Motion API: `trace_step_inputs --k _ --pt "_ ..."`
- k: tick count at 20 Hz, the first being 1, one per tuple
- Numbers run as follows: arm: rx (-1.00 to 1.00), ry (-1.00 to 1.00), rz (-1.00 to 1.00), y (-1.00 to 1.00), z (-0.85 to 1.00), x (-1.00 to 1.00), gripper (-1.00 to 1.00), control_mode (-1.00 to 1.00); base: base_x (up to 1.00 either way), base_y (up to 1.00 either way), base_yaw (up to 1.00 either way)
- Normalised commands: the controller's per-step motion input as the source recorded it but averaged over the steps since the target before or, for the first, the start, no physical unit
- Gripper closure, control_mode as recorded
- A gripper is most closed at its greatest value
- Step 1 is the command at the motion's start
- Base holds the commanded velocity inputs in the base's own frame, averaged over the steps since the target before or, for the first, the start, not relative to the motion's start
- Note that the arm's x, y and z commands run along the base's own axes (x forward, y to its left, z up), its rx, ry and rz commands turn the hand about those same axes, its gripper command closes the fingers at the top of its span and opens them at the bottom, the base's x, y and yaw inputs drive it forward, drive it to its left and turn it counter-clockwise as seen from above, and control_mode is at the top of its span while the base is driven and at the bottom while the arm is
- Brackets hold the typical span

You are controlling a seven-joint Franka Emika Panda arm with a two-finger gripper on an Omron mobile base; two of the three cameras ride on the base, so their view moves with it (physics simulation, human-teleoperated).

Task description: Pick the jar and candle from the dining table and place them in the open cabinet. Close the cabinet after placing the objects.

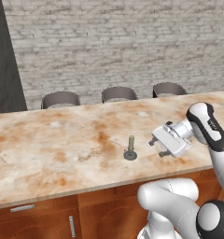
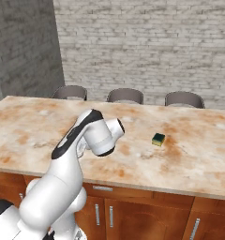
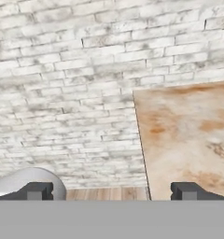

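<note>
Candle (image 1: 130, 148) is seen standing upright on its small dark dish holder on the dining table (image 1: 48, 144), near the front edge. The gripper (image 1: 157, 145) is held just to the right of it, turned sideways above the marbled top, apart from the candle; its fingers (image 3: 39, 191) are spread wide with nothing between them. A small green-and-yellow block (image 2: 158, 138) is seen lying farther along the stone top. Three dark chairs (image 1: 119, 94) are set behind the table, before a pale brick wall (image 1: 123, 42).
</note>
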Motion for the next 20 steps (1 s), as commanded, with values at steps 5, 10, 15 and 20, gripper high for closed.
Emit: trace_step_inputs --k 5,10,15,20 --pt "0.0 0.0 0.0 0.0 -0.06 0.24 -1.0 -1.0 0.0 0.0 0.0" --pt "-0.03 0.0 0.0 -0.02 -0.07 0.29 -1.0 -1.0 0.0 0.0 0.0" --pt "-0.01 0.0 0.0 -0.05 -0.1 0.28 -1.0 -1.0 0.0 0.0 0.0" --pt "0.0 0.0 -0.01 -0.04 -0.11 0.23 -1.0 -1.0 0.0 0.0 0.0"
